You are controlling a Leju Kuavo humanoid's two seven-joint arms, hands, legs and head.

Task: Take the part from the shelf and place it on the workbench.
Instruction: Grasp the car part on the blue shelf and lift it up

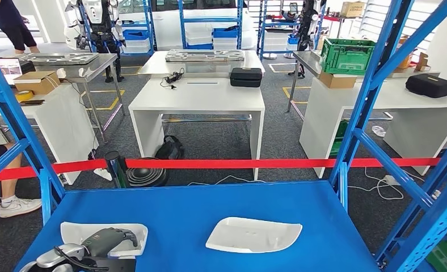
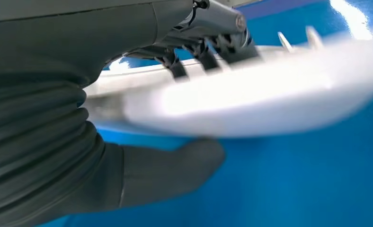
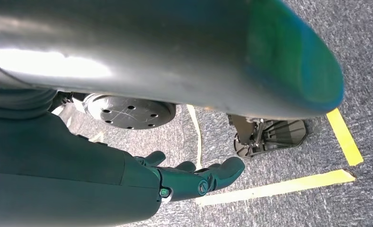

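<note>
Left hand [image 2: 128, 118] fingers [image 2: 208, 59] around part [image 2: 251, 104]

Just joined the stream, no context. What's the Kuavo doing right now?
It is picking a part off the blue shelf. The left hand grips the left white part, dark fingers over its top and thumb beneath. A second white part lies untouched to its right. The right hand hangs by the floor, holding nothing. Nothing has reached a workbench yet.

A red tape [image 1: 238, 164] spans before white tables [image 1: 198, 96] and a green crate [image 1: 347, 55].
</note>
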